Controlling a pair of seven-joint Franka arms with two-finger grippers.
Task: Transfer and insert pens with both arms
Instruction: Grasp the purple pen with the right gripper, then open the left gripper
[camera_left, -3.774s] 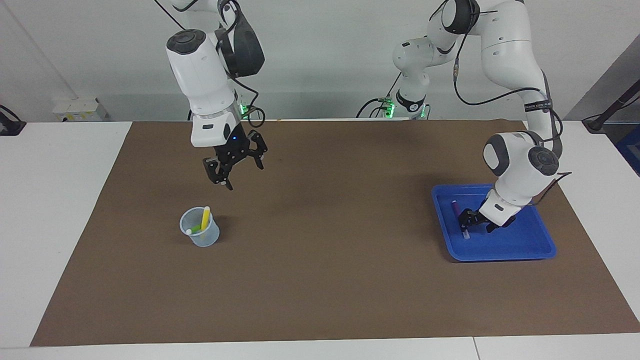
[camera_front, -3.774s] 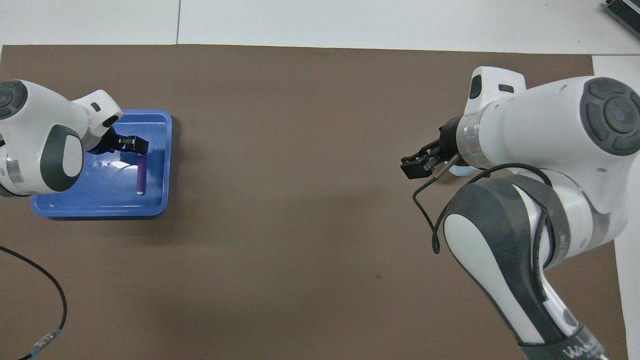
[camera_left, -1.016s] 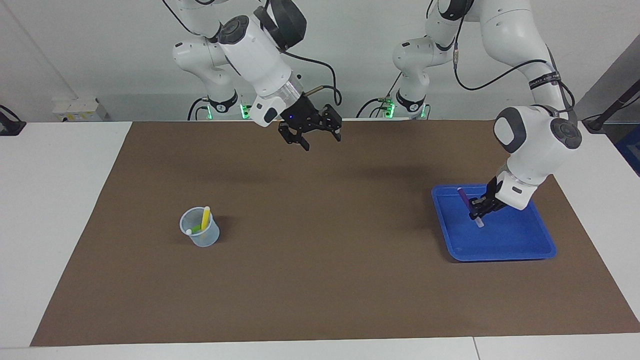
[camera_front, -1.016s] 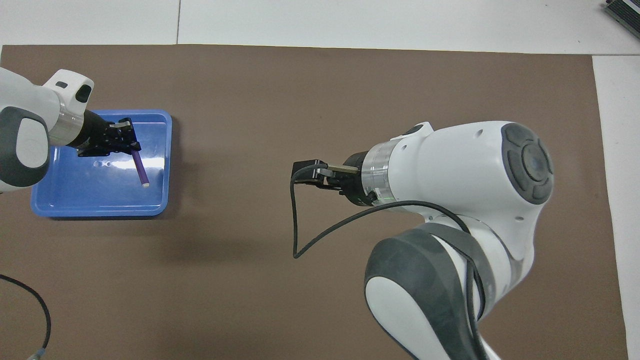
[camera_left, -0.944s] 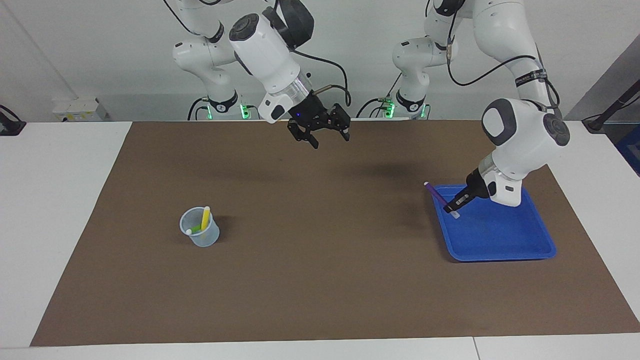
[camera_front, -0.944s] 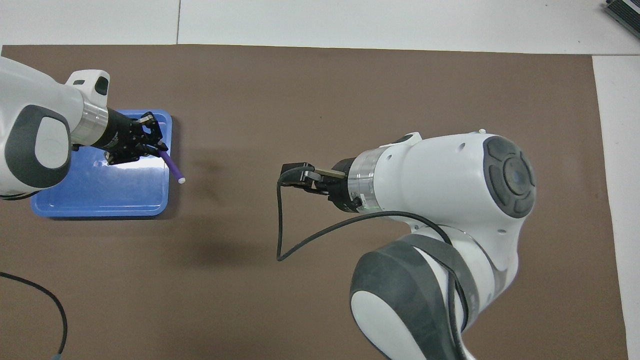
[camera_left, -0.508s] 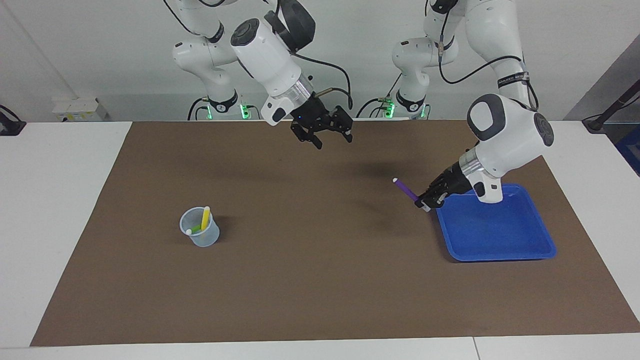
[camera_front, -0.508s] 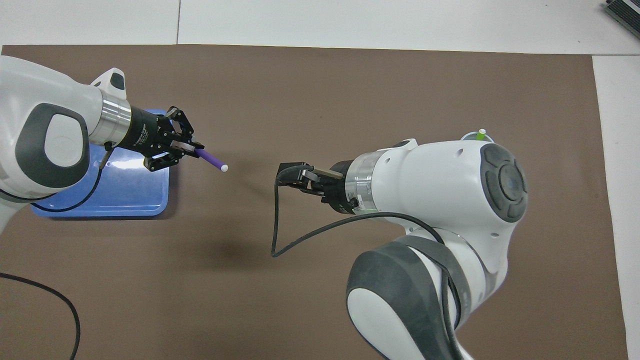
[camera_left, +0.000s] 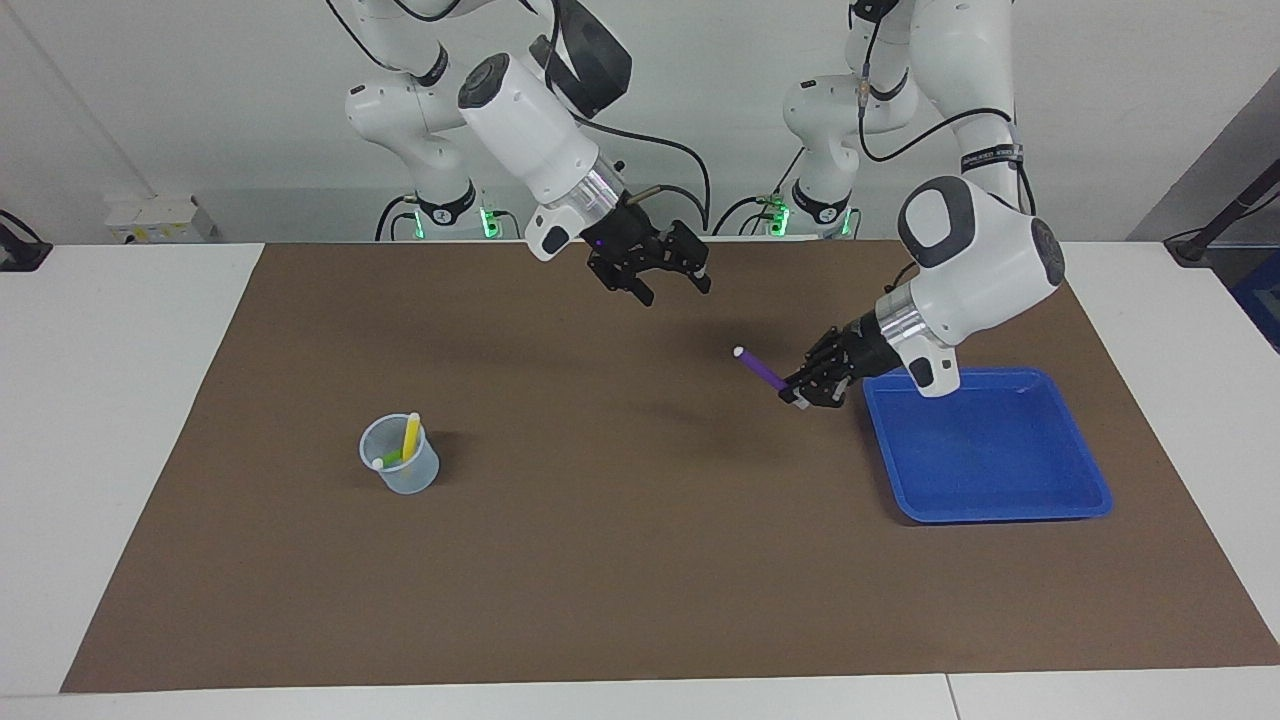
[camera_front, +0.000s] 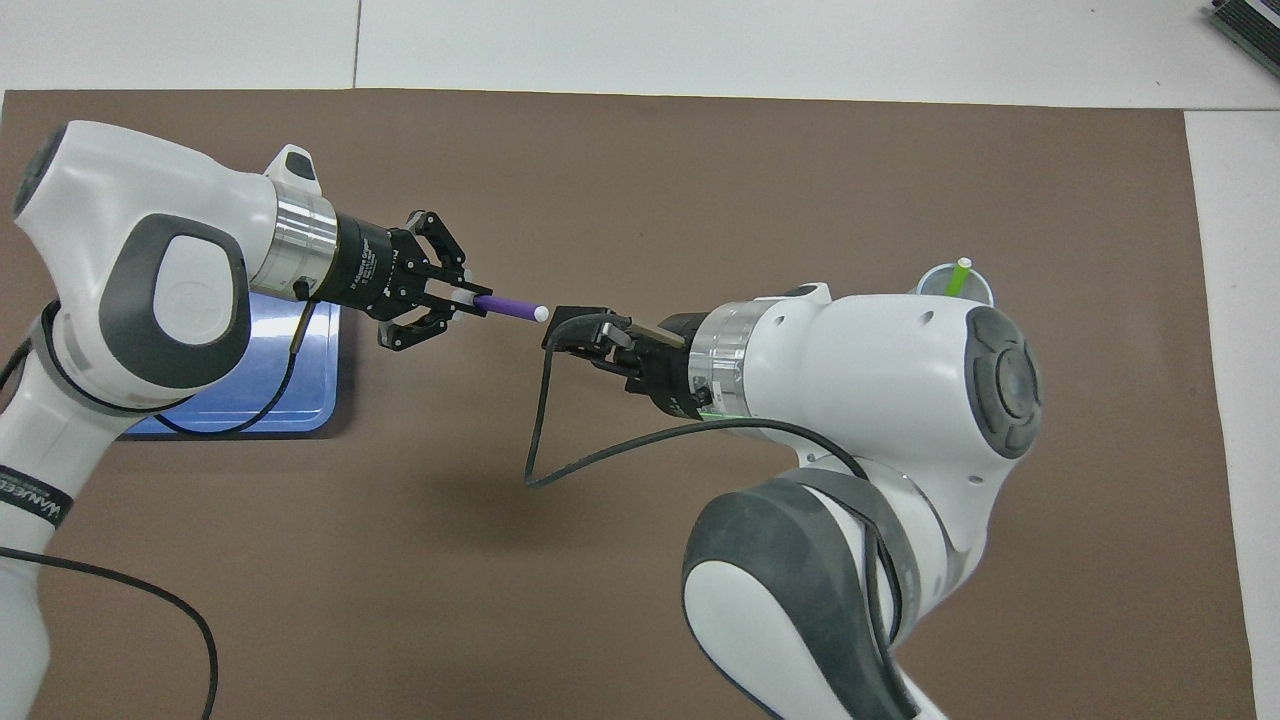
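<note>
We see our left gripper (camera_left: 800, 390) clamped on the purple pen (camera_left: 760, 369); our right gripper (camera_left: 672, 279) gapes, facing the pen's tip; no legible writing.

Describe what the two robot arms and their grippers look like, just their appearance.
Both arms are glossy white with rounded segments and dark grey joint caps and panels. Silver metal rings sit at the wrists. The left gripper and right gripper are black, two-fingered, with open linkage frames. Loose black cables run along each arm. A black band with white lettering wraps the left arm, and green lights glow at the bases.
</note>
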